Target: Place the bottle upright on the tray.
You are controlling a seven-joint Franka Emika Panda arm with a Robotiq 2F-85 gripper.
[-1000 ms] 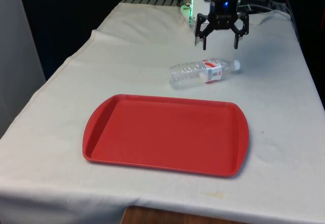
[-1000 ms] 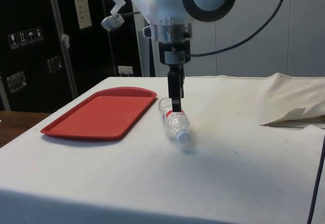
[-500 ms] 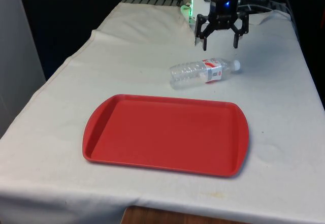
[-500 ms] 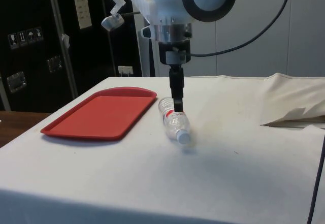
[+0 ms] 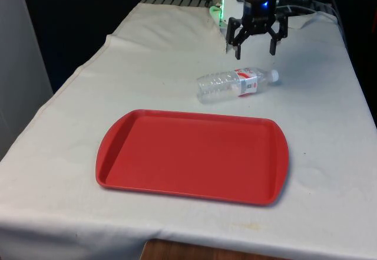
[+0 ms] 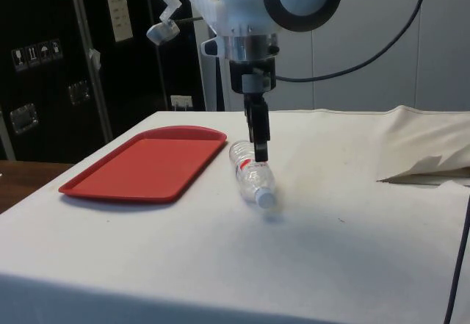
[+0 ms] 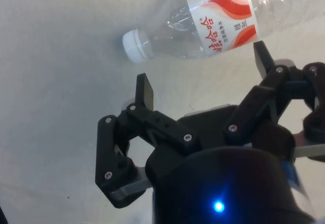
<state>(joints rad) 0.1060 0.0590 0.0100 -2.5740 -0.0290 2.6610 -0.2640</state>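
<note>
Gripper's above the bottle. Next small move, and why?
Probably keep turning the gripper so its fingers straddle the bottle. It lies on its side on the cloth, off the tray, and the gripper hangs open above its label end, touching nothing.

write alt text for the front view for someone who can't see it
A clear plastic bottle with a red-and-white label lies on its side on a white-clothed table, just beyond an empty red tray. A black two-finger claw hangs open above the bottle near its cap end, touching nothing.
</note>
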